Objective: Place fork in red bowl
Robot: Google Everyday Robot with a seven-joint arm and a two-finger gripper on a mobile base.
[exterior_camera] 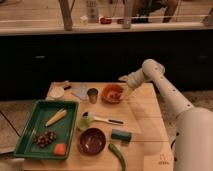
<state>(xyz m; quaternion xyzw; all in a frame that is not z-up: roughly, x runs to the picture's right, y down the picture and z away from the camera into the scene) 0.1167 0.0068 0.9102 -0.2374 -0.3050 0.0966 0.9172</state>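
The red bowl (112, 93) is a bright orange-red shallow bowl at the back middle of the wooden table (145, 120). My gripper (126, 84) hangs at the bowl's right rim, just above it, with the white arm reaching in from the right. I cannot make out a fork at the gripper or inside the bowl. A darker maroon bowl (92, 141) stands nearer the front.
A green tray (30, 125) at the left holds a yellow item (56, 117), dark grapes (45, 138) and an orange piece (60, 149). A metal cup (93, 95), a white disc (57, 92), a long utensil (102, 119), a teal sponge (121, 135) and a green vegetable (117, 155) lie around.
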